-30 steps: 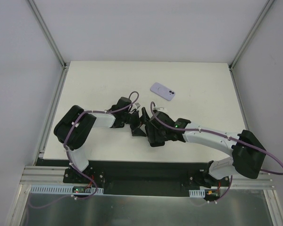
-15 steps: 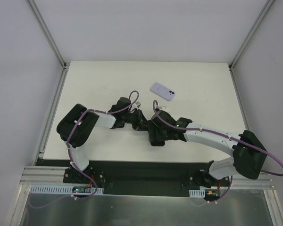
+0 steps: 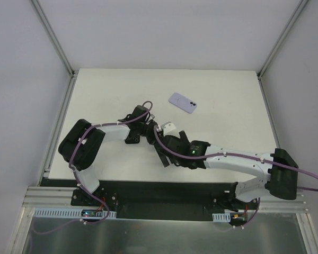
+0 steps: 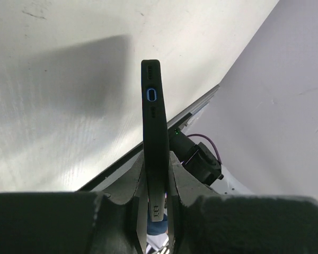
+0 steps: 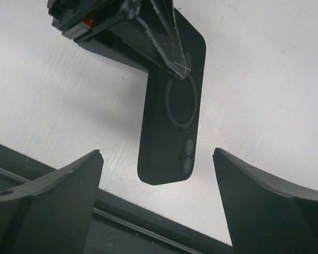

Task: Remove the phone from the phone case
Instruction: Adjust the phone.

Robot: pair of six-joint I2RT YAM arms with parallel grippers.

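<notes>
The left gripper (image 4: 156, 165) is clamped shut on the lower end of a black phone case (image 4: 155, 132), one finger on its back and one on its front. The case is held edge-on, off the white table (image 3: 228, 106), near the table's middle.

The right gripper (image 5: 158, 153) faces the back of the case with its jaws spread wide and holds nothing. Its two dark fingers (image 5: 58, 196) stand either side of the case without touching it. Part of the right arm, with a green light and a purple cable (image 4: 204, 138), sits behind the case.

Farther back on the table, well apart from both arms, a lilac phone (image 3: 183, 102) lies flat with its camera side up.

The case is matte black and slim, with a ring moulded into its back, two round camera openings near one corner, and an oval port cut-out flanked by small holes. Whether anything is inside it cannot be told.
</notes>
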